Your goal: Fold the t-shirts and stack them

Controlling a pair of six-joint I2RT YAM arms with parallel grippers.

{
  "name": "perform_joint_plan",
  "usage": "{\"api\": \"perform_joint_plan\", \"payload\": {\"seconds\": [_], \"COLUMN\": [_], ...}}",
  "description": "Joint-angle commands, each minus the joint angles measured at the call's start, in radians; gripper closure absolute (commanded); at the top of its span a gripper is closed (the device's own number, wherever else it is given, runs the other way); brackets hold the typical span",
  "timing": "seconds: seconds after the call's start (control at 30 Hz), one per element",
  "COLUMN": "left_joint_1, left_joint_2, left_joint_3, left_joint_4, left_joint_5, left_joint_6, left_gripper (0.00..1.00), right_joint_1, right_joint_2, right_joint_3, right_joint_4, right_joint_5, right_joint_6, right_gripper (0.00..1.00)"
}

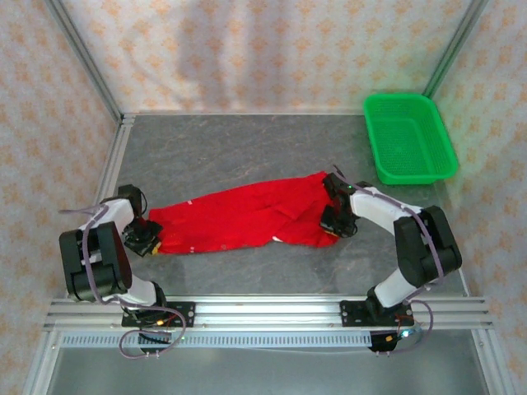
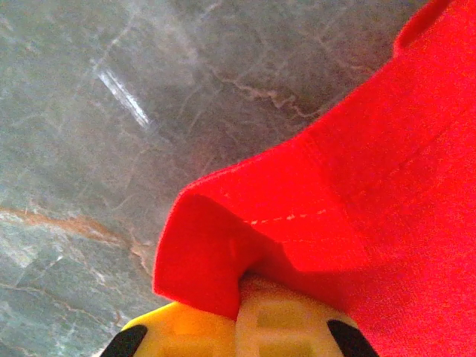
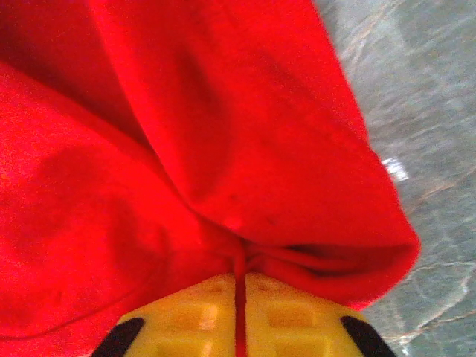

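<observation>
My left fingers (image 2: pixel 286 327) and right fingers (image 3: pixel 193 323) clamp the red t-shirt (image 1: pixel 247 216) at its ends. Overhead, a green basket (image 1: pixel 409 140) stands well apart.

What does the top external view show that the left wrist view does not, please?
Top external adds the whole t-shirt stretched across the table, the right gripper at its right end, and the green basket at the far right. Left wrist adds the stitched hem close up, folded and pinched between shut yellow fingers. Both share the left gripper, red cloth and grey table.
</observation>
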Motion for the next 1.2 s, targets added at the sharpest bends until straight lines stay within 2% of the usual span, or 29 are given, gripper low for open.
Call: {"api": "perform_joint_plan", "payload": {"seconds": [0.0,0.1,0.4,0.53,0.63,0.7,0.8,0.87,0.93,1.0,1.07,1.17], "left_joint_1": [0.055,0.096,0.103,0.103,0.100,0.097,0.089,0.080,0.073,0.055,0.010,-0.107], "left_joint_2": [0.036,-0.005,0.016,0.017,-0.043,-0.095,-0.186,-0.235,-0.272,-0.304,-0.337,-0.386], "left_joint_3": [-0.027,-0.016,-0.005,-0.022,-0.040,-0.035,0.000,0.031,0.079,0.126,0.174,0.243], "left_joint_4": [0.168,0.138,0.113,0.115,0.127,0.111,0.067,0.041,0.001,-0.027,-0.039,-0.060], "left_joint_5": [-0.078,-0.088,-0.100,-0.067,-0.019,0.005,0.052,0.084,0.103,0.127,0.140,0.088], "left_joint_6": [0.034,0.069,0.125,0.125,0.116,0.108,0.098,0.089,0.089,0.084,0.080,0.091], "left_gripper": [1.00,1.00,1.00,0.98,0.83,0.68,0.45,0.32,0.28,0.26,0.24,0.21], "right_joint_1": [-0.005,-0.007,-0.006,-0.007,-0.007,-0.007,-0.007,-0.006,0.007,0.046,0.126,0.227], "right_joint_2": [-0.079,-0.142,-0.170,-0.162,-0.197,-0.232,-0.276,-0.298,-0.305,-0.276,-0.215,-0.110], "right_joint_3": [0.026,0.019,-0.031,-0.077,-0.083,-0.063,0.001,0.038,0.064,0.110,0.174,0.247], "right_joint_4": [-0.135,-0.187,-0.234,-0.225,-0.190,-0.183,-0.192,-0.161,-0.097,-0.080,-0.125,-0.196], "right_joint_5": [0.156,0.209,0.264,0.247,0.230,0.224,0.190,0.087,-0.068,-0.147,-0.142,-0.083], "right_joint_6": [-0.016,-0.015,-0.003,0.018,0.033,0.037,0.018,-0.023,-0.073,-0.128,-0.208,-0.309], "right_gripper": [0.96,1.00,1.00,0.89,0.72,0.61,0.56,0.55,0.52,0.52,0.52,0.52]}}
